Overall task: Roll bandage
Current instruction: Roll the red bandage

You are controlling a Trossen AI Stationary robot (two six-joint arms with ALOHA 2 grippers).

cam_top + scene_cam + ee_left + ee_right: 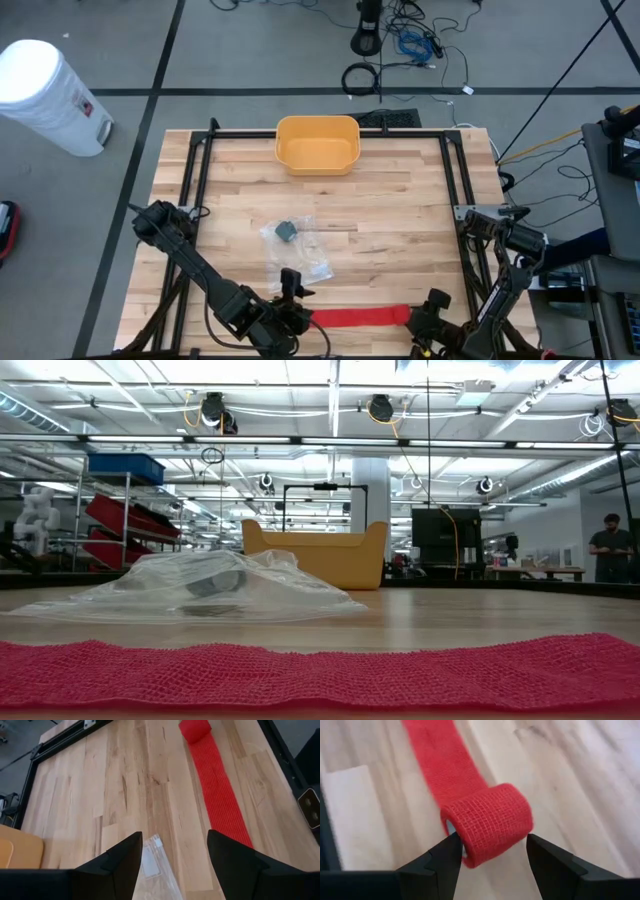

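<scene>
Wooden table [390,210], black frame rail round its edges. Red bandage [358,317] lies flat along the near edge as a strip running left to right between the two grippers. Its right end is wound into a short roll [489,822]; the rest lies unrolled on the wood.

Right gripper [490,852] low at the near right of the table, fingers spread, one on each side of the roll. The end of the roll sits just at the fingertips; whether the pads touch it cannot be told. Nothing pinched.

Left gripper [172,852] at the near left, by the strip's free end, fingers spread wide with nothing between them. Its wrist view looks down the length of the strip to the roll at the far end.

Containers:
- Yellow bin [317,144] at the far middle of the table, upright, open top. From above its inside shows only yellow floor.
- Clear plastic bag [296,248] lying flat mid-table, between the bin and the bandage, well apart from both. Inside it, a small dark grey object [286,231], kind not made out.

White cylindrical bin [45,95] stands on the floor off the table's far left.
</scene>
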